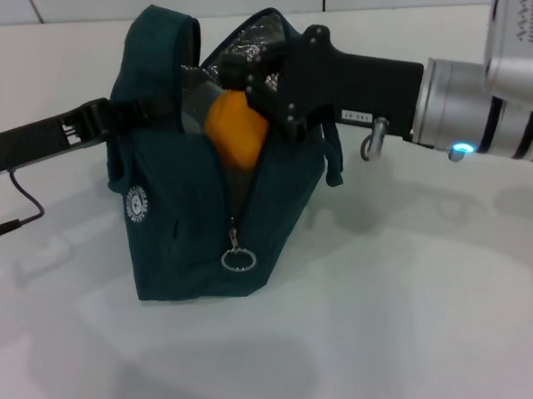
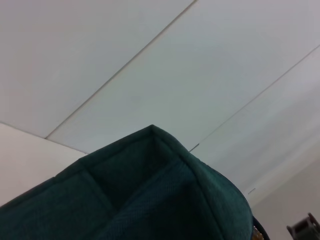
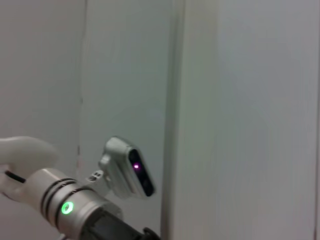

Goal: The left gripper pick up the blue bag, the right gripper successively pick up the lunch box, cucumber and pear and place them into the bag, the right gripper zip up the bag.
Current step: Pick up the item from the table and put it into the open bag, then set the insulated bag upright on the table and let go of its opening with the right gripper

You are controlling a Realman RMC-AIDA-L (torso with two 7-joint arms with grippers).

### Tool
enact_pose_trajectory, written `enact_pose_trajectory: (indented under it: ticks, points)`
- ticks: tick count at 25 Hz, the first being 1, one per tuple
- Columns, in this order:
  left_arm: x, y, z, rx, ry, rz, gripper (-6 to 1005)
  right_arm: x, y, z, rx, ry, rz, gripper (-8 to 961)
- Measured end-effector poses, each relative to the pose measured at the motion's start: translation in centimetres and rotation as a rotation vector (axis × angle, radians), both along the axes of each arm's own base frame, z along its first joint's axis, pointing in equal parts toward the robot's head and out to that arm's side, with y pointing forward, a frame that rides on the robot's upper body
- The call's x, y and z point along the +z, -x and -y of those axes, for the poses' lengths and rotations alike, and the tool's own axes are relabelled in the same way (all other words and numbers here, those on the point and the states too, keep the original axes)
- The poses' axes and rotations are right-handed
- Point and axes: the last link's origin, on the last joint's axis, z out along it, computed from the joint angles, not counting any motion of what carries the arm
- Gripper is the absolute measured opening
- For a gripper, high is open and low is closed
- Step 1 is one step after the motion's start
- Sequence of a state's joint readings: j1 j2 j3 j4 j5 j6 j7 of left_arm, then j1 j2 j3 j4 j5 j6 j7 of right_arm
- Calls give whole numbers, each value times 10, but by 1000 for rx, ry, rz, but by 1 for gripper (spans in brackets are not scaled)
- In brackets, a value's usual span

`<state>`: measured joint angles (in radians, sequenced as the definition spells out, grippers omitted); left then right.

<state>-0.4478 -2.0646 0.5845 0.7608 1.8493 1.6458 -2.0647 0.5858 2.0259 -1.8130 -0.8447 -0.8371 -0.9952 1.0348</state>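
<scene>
The blue bag [image 1: 186,222] stands upright on the white table with its top open and the silvery lining [image 1: 257,37] showing. From the left, my left gripper [image 1: 121,113] reaches the bag's upper side and is shut on the fabric; that fabric [image 2: 150,200] fills the lower part of the left wrist view. The orange-yellow pear [image 1: 235,133] sits in the bag's mouth, and my right gripper [image 1: 256,101], coming in from the right, is shut on it. The lunch box is partly visible inside and the cucumber is hidden. The zipper is open, and its ring pull [image 1: 237,258] hangs low on the front.
The white table [image 1: 418,317] spreads around the bag, with a pale wall behind it. A black cable [image 1: 19,215] hangs from the left arm. The right wrist view shows only wall panels and the left arm's silver cylinder [image 3: 70,205] with a green light.
</scene>
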Motion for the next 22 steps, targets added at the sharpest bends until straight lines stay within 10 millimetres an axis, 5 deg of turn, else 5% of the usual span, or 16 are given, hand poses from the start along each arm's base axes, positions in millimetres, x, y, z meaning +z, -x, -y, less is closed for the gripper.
enact_pose_trajectory:
  ticks: [6,12,22]
  points:
    - [0,0,0,-1,-1,-1,33,2,-6,1,2,14,-6,60]
    - [0,0,-1,-2,-1,-3,33,13,-16,-1,-33,-4,-38,266]
    - [0,-1,-2,-3,-2,-3,33,63,-73,6,-117,-72,-104,476]
